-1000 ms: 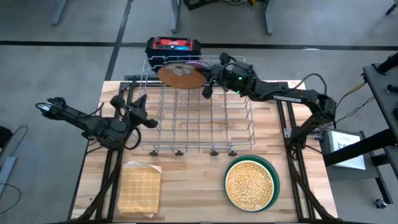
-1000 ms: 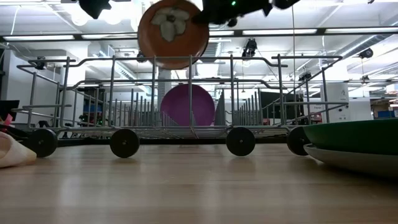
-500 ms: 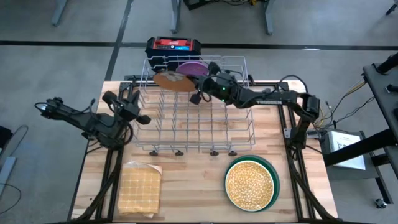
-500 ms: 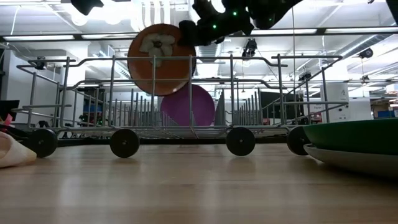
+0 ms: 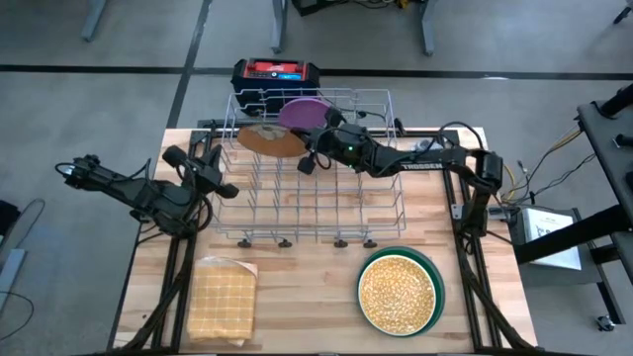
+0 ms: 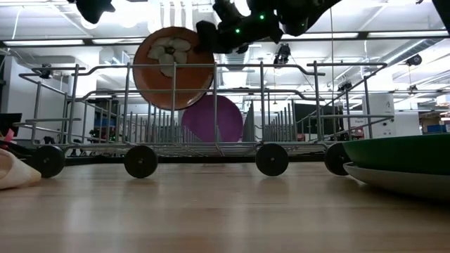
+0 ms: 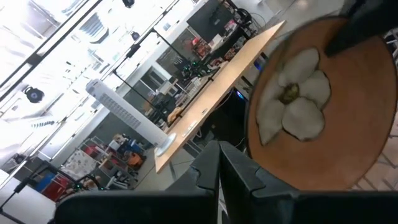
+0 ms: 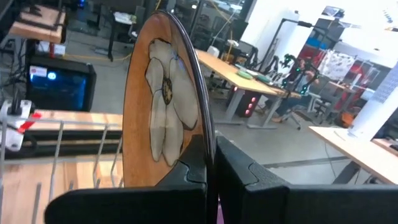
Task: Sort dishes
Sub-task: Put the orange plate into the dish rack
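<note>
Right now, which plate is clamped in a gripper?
The brown plate with the pale flower pattern, pinched on edge by the right gripper over the rack; the purple plate stands free in the rack.

Even, bright overhead lighting is recorded. Glare from ceiling lights (image 6: 151, 10) is noted in the low view, with the near counter (image 6: 211, 211) blurred. Soft, faint shadows are cast. The left wrist view is washed out.

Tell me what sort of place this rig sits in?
Likely a robotics lab or workshop: open room with ceiling strip lights, long workbenches crowded with equipment, and a wire dish rack set on a wooden table as a test setup.
</note>
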Robot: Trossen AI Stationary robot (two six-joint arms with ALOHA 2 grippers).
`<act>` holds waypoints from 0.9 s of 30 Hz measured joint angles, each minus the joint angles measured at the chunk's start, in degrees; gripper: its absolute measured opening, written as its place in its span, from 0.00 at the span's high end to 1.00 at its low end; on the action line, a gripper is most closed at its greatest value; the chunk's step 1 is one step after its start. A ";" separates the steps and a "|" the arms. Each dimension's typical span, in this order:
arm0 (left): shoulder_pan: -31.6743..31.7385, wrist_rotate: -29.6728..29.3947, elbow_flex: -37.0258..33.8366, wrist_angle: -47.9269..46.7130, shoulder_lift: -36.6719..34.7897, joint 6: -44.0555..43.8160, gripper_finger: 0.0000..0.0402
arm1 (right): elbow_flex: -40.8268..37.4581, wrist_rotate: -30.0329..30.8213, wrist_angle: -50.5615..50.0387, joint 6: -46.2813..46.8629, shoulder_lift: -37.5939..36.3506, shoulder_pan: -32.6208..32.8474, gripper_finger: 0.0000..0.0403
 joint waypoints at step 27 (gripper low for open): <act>0.00 0.02 -0.02 -0.50 -0.35 0.00 1.00 | 0.00 -0.17 -1.57 0.85 1.27 0.04 1.00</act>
